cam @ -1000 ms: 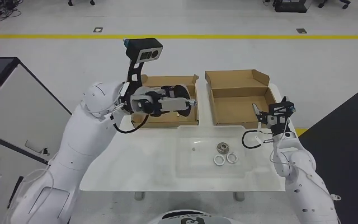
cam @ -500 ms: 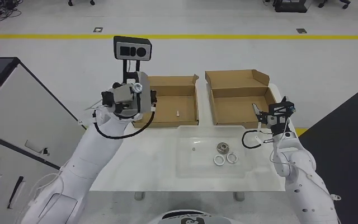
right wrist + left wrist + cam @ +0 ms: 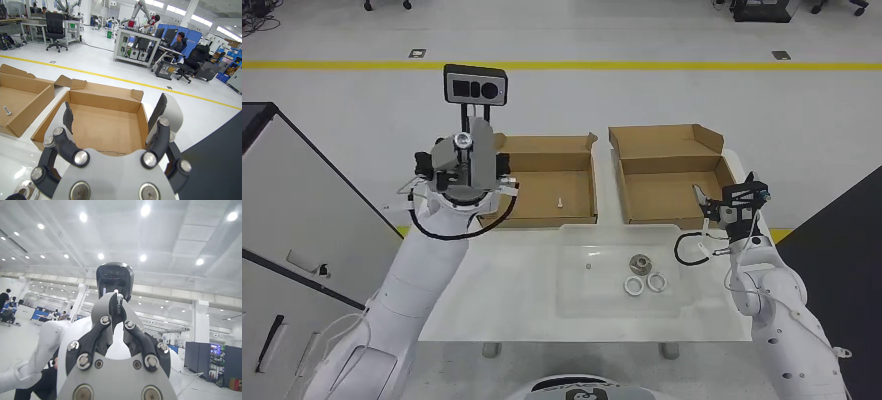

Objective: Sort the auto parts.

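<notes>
Swung back off the brown cardboard box, the left gripper now points upward, ribbed black pads pinching a threaded silver bolt; the right gripper gapes empty.

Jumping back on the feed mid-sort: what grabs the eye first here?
The left gripper, raised beside the left box and pointing up at the ceiling, is shut on a small bolt. The right gripper hangs open by the right box. A metal flange and two white rings lie in the clear tray.
</notes>
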